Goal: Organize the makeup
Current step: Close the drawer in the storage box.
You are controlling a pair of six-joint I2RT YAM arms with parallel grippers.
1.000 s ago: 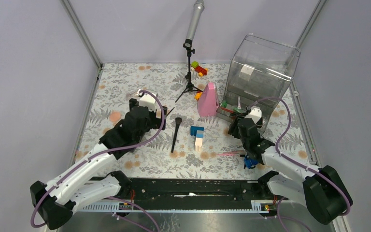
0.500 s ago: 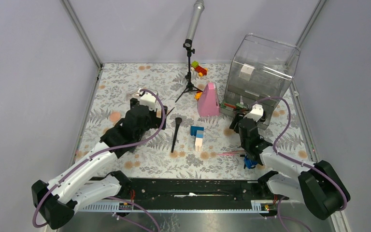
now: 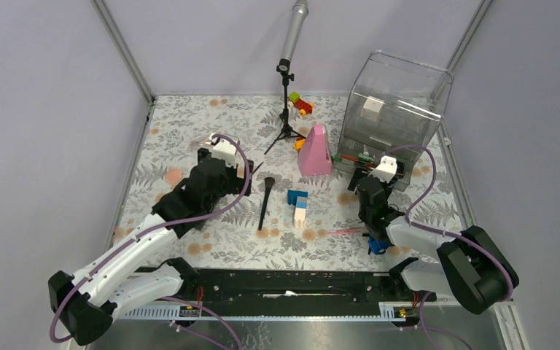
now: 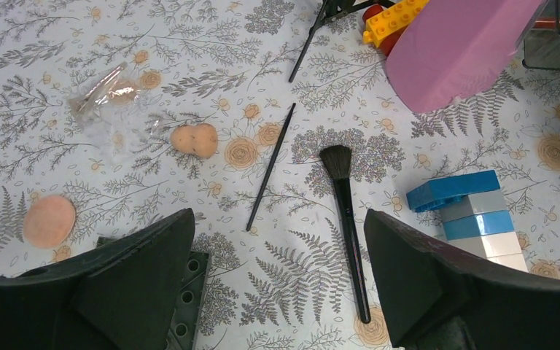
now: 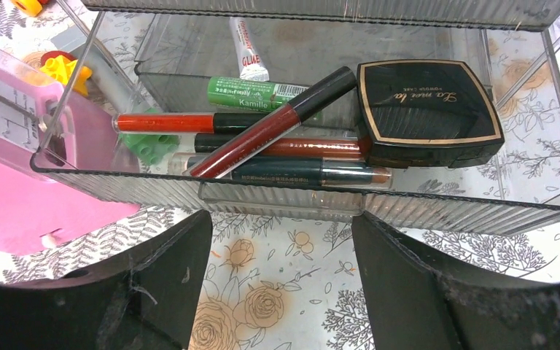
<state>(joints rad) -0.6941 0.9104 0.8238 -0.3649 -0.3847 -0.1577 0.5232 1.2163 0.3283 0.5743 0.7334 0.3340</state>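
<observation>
The makeup lies in two places. In the clear organiser's open drawer [image 5: 321, 200] rest red and dark pencils [image 5: 262, 135], a green tube [image 5: 251, 92], a white tube [image 5: 248, 55] and a black square compact [image 5: 426, 106]. My right gripper [image 5: 281, 219] [image 3: 363, 179] stands open and empty just in front of that drawer. On the table lie a black-handled brush [image 4: 344, 219] [image 3: 265, 200], a thin black brush [image 4: 271, 166], peach sponges [image 4: 195, 140] [image 4: 49, 220] and a pink pencil [image 3: 346, 231]. My left gripper [image 4: 278, 219] [image 3: 242, 175] hovers open above the brushes, holding nothing.
A tall pink cone [image 3: 314, 151] stands left of the organiser [image 3: 394, 109]. Blue and white blocks [image 3: 297, 206] sit mid-table. A green studded plate [image 4: 189, 292] lies under my left finger. A mic stand [image 3: 286, 117], coloured blocks [image 3: 300, 103], a blue toy car [image 3: 377, 244] and a clear wrapper [image 4: 109, 91] are also present.
The right jaws have spread wider and the right wrist has shifted slightly toward the organiser. The left arm has not moved.
</observation>
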